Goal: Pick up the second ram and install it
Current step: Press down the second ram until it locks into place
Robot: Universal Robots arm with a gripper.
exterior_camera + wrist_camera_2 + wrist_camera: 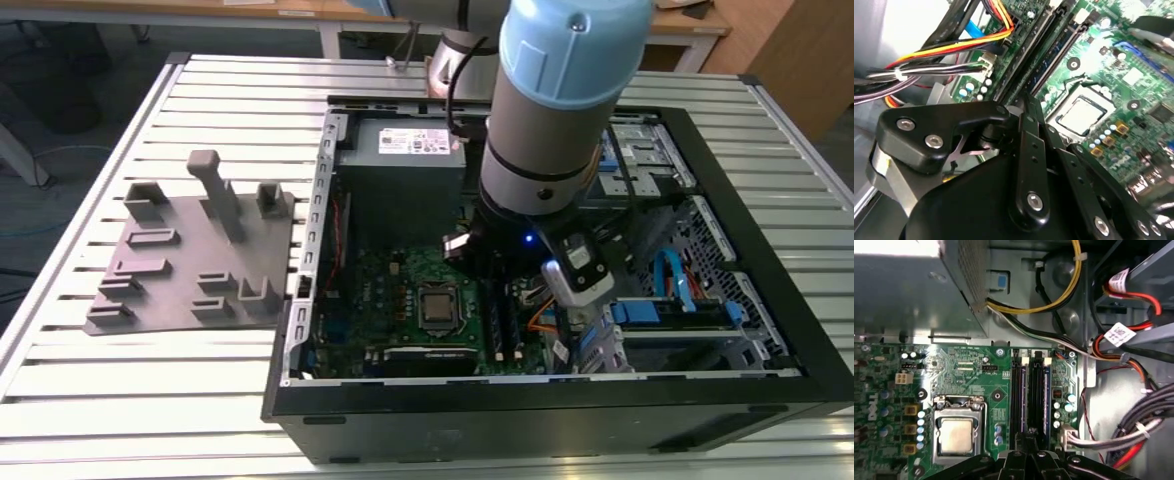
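The thin, stiff dark memory stick (1046, 390) (fragile, best gripped along its edges) sits slotted; black fingers (1030, 436) look narrowed, empty.

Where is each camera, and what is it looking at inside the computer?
Exterior view: sits off the arm, above, looking down at the open computer case on the slatted table; the arm reaches into the case beside a grey tray.
First wrist view: rides on the arm, looking onto the motherboard, processor and memory slots; the gripper shows at the picture's edge.
Second wrist view: rides close behind the gripper, looking slantwise across the board.
Shared: both wrist views show the processor and memory slots.
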